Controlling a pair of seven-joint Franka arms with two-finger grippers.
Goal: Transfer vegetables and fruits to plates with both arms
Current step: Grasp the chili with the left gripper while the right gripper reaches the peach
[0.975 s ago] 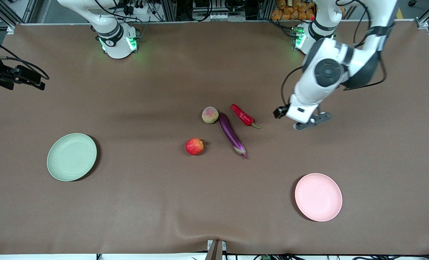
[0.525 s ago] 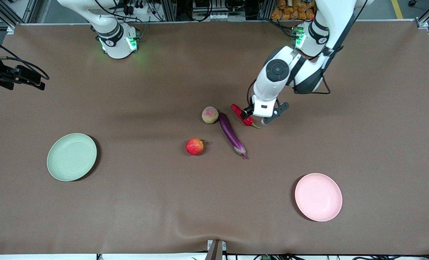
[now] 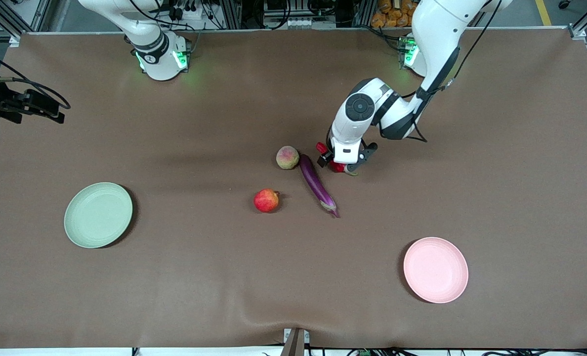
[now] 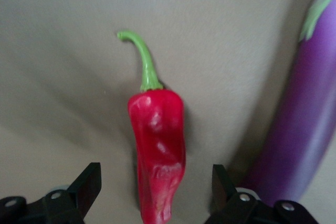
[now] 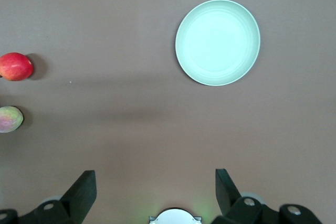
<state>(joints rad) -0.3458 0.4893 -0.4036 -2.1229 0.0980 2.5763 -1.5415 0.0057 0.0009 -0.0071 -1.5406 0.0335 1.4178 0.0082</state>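
Observation:
The red chili pepper [image 3: 321, 148] lies on the brown table, mostly covered by my left gripper [image 3: 344, 160]. In the left wrist view the left gripper [image 4: 156, 182] is open, one finger on each side of the chili pepper [image 4: 157, 145], not touching it. The purple eggplant [image 3: 317, 185] lies beside it and shows in the left wrist view [image 4: 299, 124]. The peach [image 3: 287, 157] touches the eggplant's end. The red apple [image 3: 266, 200] lies nearer the front camera. The right gripper [image 5: 155, 182] is open and empty, high over the table; it is just starting to move. It sees the green plate [image 5: 218, 42].
The mint green plate [image 3: 98, 214] sits toward the right arm's end, the pink plate [image 3: 436, 269] toward the left arm's end, both empty. The black right gripper [image 3: 24, 106] overhangs the table edge at the right arm's end.
My left arm swung in from the left arm's end of the table to over the chili pepper and came down, so its open fingers now straddle it. My right arm is just starting to move; nothing else moved.

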